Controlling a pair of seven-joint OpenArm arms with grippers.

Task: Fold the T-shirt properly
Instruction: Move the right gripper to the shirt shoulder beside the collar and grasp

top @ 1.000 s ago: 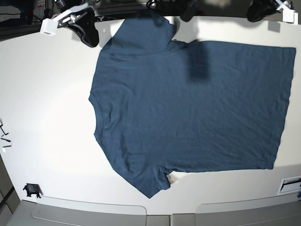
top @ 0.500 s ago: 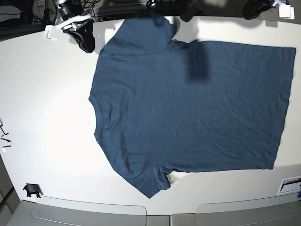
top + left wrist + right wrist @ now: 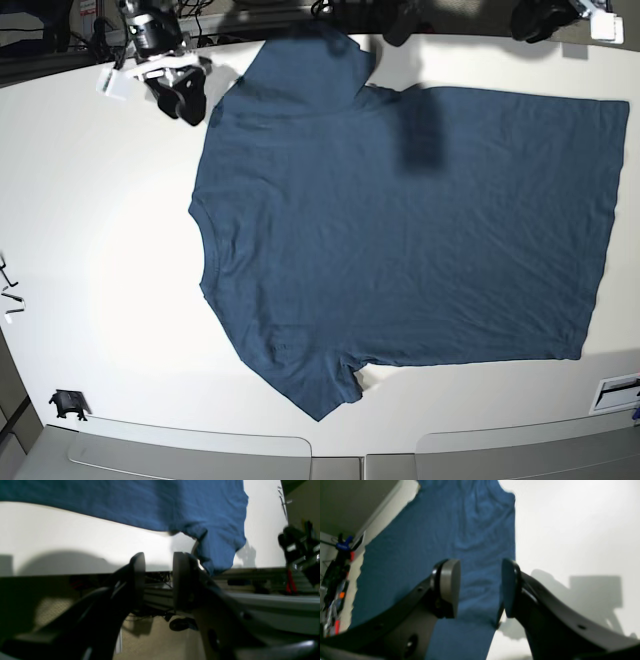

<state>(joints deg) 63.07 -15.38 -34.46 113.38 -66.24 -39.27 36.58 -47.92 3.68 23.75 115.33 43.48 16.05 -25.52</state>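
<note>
Fabric fills most of the white table (image 3: 110,260): the T-shirt (image 3: 400,220) lies spread flat and unfolded, its long axis running across the base view, neck at that view's left and hem at its right, one sleeve toward the far edge and the other toward the near edge. The right gripper (image 3: 183,97) hangs just off the shirt's far shoulder, beside the far sleeve. In its own camera the right gripper (image 3: 480,587) has its jaws standing wide apart with nothing between them; the cloth lies directly ahead of and below the pads (image 3: 450,587), the shirt's edge running roughly beneath the other pad, and bare table lies off to that side. The left gripper (image 3: 545,17) sits at the far edge beyond the hem corner, only partly in the base view. In its wrist view the left gripper (image 3: 158,580) shows a clear gap between its jaws and holds nothing; it appears to be off the table's edge, with the shirt's side edge and a sleeve ahead of it and well apart. Judging from this, folding has not yet begun, and the right arm is the nearer one, with the shoulder and sleeve as its likely grasp point.
</note>
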